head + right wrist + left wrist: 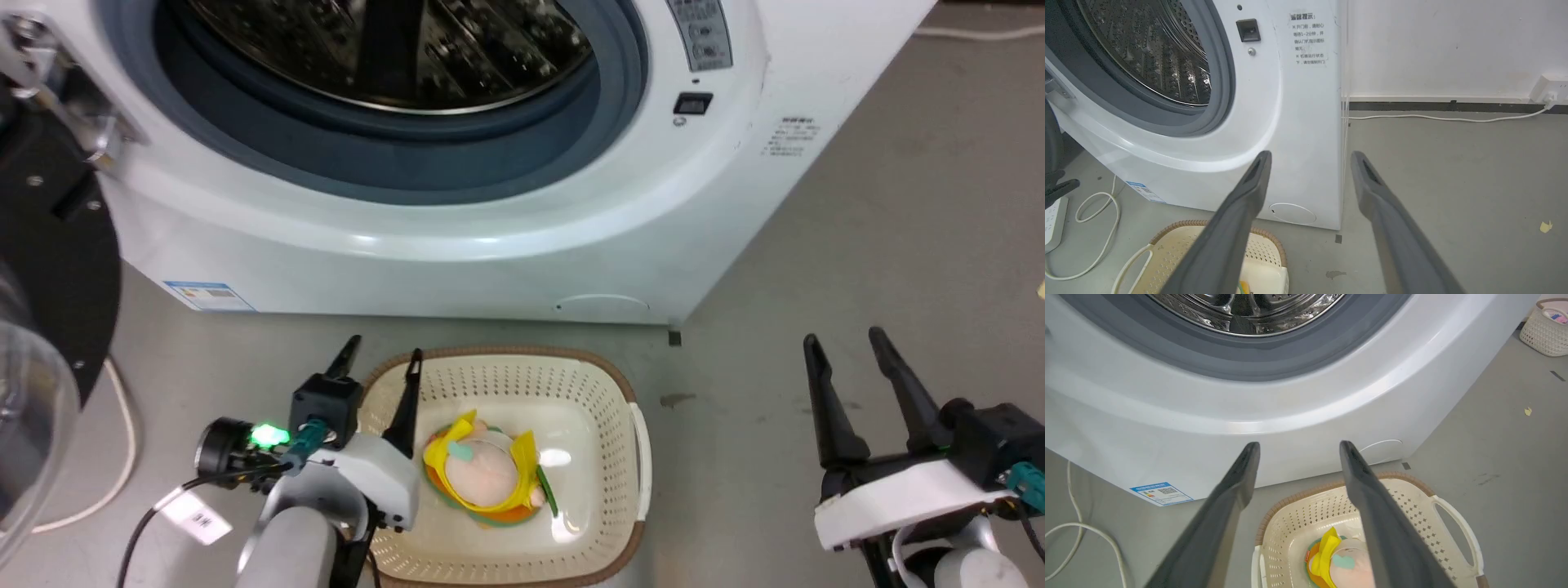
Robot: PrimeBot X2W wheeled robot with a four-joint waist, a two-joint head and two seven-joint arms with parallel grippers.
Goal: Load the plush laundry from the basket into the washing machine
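The plush laundry (487, 474) lies on the floor of the cream basket (604, 392), pink head up, yellow cloth around it; the left wrist view has it too (1347, 563). The basket (1412, 498) stands on the floor just before the washing machine (457, 220), whose drum (392, 49) is open to view. My left gripper (384, 358) hangs open over the basket's left rim, beside the plush and apart from it. My right gripper (845, 336) is open over bare floor to the basket's right, holding nothing.
The washer's black-rimmed domed door (41, 310) swings open at the far left. A white cable (122, 457) curls on the floor below it. Another basket (1545, 326) stands far off. A power strip (1053, 216) and a wall cord (1445, 118) lie on the grey floor.
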